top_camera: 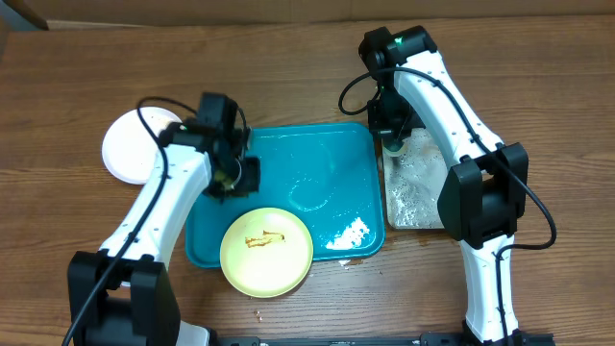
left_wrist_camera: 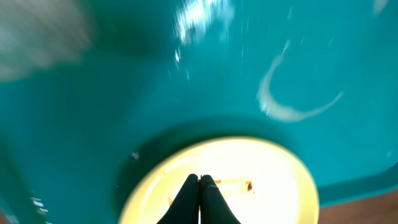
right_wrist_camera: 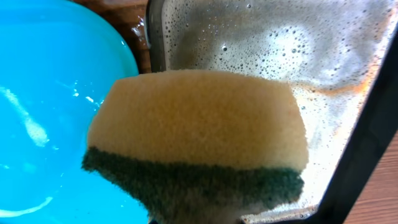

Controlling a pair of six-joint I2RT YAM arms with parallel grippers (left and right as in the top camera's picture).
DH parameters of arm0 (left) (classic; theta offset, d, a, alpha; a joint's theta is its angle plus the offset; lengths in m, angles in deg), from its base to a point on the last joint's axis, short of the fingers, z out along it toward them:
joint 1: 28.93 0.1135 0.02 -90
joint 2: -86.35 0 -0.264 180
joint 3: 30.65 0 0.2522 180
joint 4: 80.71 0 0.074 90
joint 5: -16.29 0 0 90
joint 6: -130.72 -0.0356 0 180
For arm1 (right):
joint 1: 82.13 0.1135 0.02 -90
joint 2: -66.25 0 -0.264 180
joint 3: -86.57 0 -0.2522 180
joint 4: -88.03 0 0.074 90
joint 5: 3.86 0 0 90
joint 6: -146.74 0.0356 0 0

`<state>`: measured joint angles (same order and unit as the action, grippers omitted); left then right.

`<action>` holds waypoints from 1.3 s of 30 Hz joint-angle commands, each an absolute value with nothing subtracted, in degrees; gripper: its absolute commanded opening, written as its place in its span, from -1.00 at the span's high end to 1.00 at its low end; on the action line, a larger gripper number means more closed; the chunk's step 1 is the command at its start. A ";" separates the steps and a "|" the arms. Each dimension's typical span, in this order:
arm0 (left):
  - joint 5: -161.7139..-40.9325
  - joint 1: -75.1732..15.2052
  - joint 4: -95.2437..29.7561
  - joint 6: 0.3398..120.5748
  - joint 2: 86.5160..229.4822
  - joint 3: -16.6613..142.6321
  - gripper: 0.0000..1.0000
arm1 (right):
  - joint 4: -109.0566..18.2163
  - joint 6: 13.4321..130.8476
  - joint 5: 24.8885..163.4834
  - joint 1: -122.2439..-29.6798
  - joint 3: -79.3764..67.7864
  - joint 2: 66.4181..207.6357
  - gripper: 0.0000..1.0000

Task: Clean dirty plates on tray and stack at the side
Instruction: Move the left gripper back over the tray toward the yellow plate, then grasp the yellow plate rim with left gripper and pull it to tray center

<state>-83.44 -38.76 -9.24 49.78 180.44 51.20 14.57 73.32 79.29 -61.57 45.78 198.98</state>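
Observation:
A pale yellow plate (top_camera: 266, 252) with a brown smear lies at the front left of the teal tray (top_camera: 327, 163), overhanging its front rim. A white plate (top_camera: 127, 146) rests on the table left of the tray, partly hidden by my left arm. My left gripper (top_camera: 235, 181) hovers over the tray's left side, shut with nothing in it. In the left wrist view its fingertips (left_wrist_camera: 199, 178) meet above the yellow plate (left_wrist_camera: 261, 168). My right gripper (top_camera: 392, 133) is shut on a yellow-and-green sponge (right_wrist_camera: 199, 124), which hides its fingers.
A black tray (top_camera: 415, 183) of foamy water stands right of the teal tray, under the sponge, its suds (right_wrist_camera: 280, 37) showing in the right wrist view. White foam (top_camera: 348, 234) and wet streaks lie on the teal tray's floor. Small crumbs dot the table in front.

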 commanded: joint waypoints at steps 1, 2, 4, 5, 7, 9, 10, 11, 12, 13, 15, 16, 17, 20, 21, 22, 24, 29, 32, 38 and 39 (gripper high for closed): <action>-85.30 -41.27 -10.02 51.11 180.41 45.78 0.92 | 15.11 73.87 78.70 -62.22 48.46 199.02 0.92; -85.24 -41.86 -10.42 51.49 180.41 44.52 0.91 | 15.22 73.87 78.72 -62.42 48.46 199.02 0.92; -84.71 -42.52 -11.12 51.94 180.41 42.70 0.92 | 15.59 73.87 78.72 -63.06 48.46 199.02 0.92; -83.49 -42.50 -11.49 52.93 180.41 41.98 0.91 | 15.68 73.87 78.74 -63.38 48.46 199.02 0.92; -82.07 -42.17 -12.14 53.87 180.41 41.35 0.87 | 16.01 73.87 79.01 -63.97 48.46 199.02 0.92; -82.09 -41.51 -12.56 53.85 180.39 41.35 0.35 | 16.21 73.78 79.86 -64.56 48.46 199.02 0.92; -82.07 -41.12 -12.65 53.82 180.39 41.35 0.15 | 16.23 73.32 80.43 -64.83 48.46 199.02 0.92; -81.96 -40.68 -12.69 53.80 180.39 41.35 0.01 | 16.25 73.10 80.86 -65.02 48.46 199.02 0.92; -81.19 -40.07 -12.67 53.78 180.39 41.35 -0.01 | 16.25 72.99 81.17 -65.28 48.46 199.02 0.92; -80.23 -39.35 -12.56 53.74 180.39 41.35 -0.06 | 16.27 72.99 81.19 -65.53 48.46 199.02 0.92; -79.84 -37.69 -11.97 53.54 180.30 41.35 -0.17 | 16.40 72.99 81.19 -65.85 48.46 199.02 0.92; -80.03 -36.64 -11.44 53.54 180.28 41.37 -0.21 | 16.45 72.99 81.19 -65.96 48.46 199.02 0.92; -80.60 -35.77 -10.94 53.34 180.17 41.35 -0.23 | 16.42 72.99 81.19 -66.07 48.46 199.02 0.92; -80.95 -33.40 -9.80 52.51 179.17 41.35 -0.26 | 16.36 72.99 81.19 -66.14 48.46 199.02 0.92; -81.13 -33.01 -9.63 52.27 178.53 41.35 -0.28 | 16.25 72.97 81.19 -66.14 48.46 199.02 0.92; -81.21 -32.64 -9.28 52.27 177.55 41.35 -0.29 | 16.21 72.97 81.19 -66.14 48.46 199.02 0.92; -81.26 -32.46 -8.65 51.62 175.41 41.35 -0.32 | 16.18 72.97 81.19 -66.14 48.46 199.02 0.92; -82.70 -32.71 -5.85 49.91 172.04 41.33 -0.36 | 16.03 72.97 81.19 -66.14 48.46 199.02 0.92; -82.70 -32.71 -5.19 49.93 172.11 40.82 -0.29 | 16.18 72.95 81.19 -66.14 48.46 199.02 0.92; -83.93 -32.71 -6.42 50.59 172.11 37.68 -0.31 | 16.42 72.80 81.19 -66.14 48.46 199.02 0.92; -84.25 -32.71 -7.20 50.61 172.11 36.63 -0.32 | 16.47 72.77 81.19 -66.14 48.46 199.02 0.92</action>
